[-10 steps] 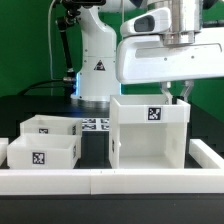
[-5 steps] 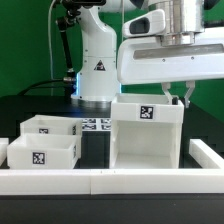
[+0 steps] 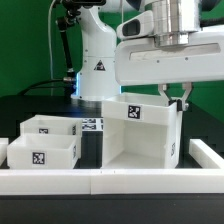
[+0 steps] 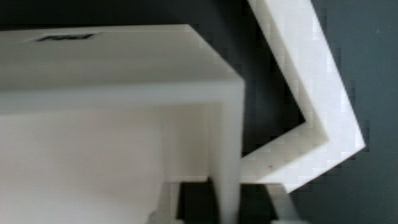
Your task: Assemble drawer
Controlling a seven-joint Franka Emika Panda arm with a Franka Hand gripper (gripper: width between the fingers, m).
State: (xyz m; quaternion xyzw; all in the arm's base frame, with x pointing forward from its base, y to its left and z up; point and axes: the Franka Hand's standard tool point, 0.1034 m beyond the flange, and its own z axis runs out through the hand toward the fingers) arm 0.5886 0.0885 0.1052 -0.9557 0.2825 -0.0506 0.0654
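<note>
Dark worktop (image 3: 30, 105) carries a tall white plastic drawer shell (image 3: 140, 145), its wall pinched by the end effector (image 3: 181, 100); both small white open-topped trays (image 3: 42, 156) sit outside, uninserted.

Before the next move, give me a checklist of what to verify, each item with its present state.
1. Grip: the gripper has its fingers on either side of one wall of the drawer shell: ok.
2. Drawer shell square to the rail: not ok; it stands turned, with its open front still mostly toward the exterior camera.
3. Shell base seated flat: cannot tell; the rail hides its lower edge.
4. Rear tray and front tray apart from the shell: ok; both sit on the exterior view's left.
5. No tray inside the shell's opening: ok.
</note>
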